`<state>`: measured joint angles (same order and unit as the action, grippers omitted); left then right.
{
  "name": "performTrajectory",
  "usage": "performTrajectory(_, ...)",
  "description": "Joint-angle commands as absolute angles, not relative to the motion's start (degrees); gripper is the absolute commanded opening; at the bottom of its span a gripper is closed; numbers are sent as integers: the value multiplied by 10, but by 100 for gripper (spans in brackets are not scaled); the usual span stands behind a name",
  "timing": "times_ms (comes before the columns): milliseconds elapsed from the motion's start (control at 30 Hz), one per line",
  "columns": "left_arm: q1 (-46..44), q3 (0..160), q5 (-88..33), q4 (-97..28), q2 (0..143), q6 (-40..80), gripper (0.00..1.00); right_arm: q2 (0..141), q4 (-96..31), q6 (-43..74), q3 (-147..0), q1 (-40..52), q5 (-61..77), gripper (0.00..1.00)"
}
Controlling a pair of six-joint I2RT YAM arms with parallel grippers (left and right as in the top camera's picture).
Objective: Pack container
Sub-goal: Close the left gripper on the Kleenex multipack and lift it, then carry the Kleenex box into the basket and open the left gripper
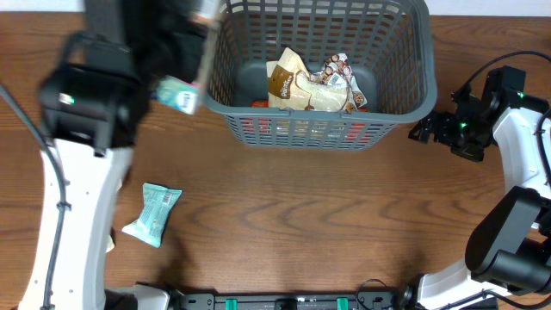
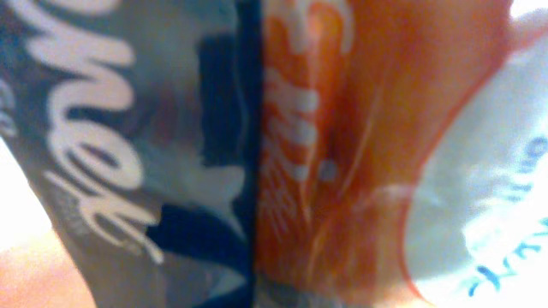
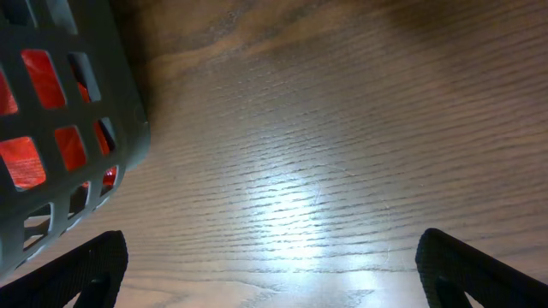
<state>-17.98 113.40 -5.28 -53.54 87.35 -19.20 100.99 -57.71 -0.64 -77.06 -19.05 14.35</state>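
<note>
The dark grey slotted container (image 1: 405, 108) stands at the back centre of the table. It holds a brown and cream packet (image 1: 288, 82), a patterned white packet (image 1: 337, 69) and red packets low down. My left gripper (image 1: 191, 86) is raised just left of the container's rim, blurred, and is shut on a tissue packet (image 1: 175, 95). That packet (image 2: 274, 154) fills the left wrist view and hides the fingers. A teal packet (image 1: 152, 213) lies on the table at the front left. My right gripper (image 1: 424, 129) is open and empty beside the container's right wall (image 3: 120, 103).
The right wrist view shows bare wood table (image 3: 325, 154) between the open fingers (image 3: 274, 274), with red packets (image 3: 21, 158) visible through the container's slots. The right arm's body (image 1: 516, 129) stands at the right edge.
</note>
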Motion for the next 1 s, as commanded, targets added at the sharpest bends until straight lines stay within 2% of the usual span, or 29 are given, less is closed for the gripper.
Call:
performTrajectory(0, -240, 1145, -5, -524, 861, -303, 6, 1001, -577, -14, -768, -183, 142, 99)
performTrajectory(167, -293, 1145, 1, -495, 867, -416, 6, 1001, -580, -14, -768, -183, 142, 99)
performTrajectory(500, -300, 1145, -31, -370, 932, -655, 6, 1001, -579, -14, -768, -183, 142, 99)
performTrajectory(733, -300, 1145, -74, -313, 1035, -690, 6, 1001, -579, -14, -768, -183, 142, 99)
performTrajectory(967, -300, 1145, -81, -356, 1109, -689, 6, 1001, -580, -14, -768, -183, 142, 99)
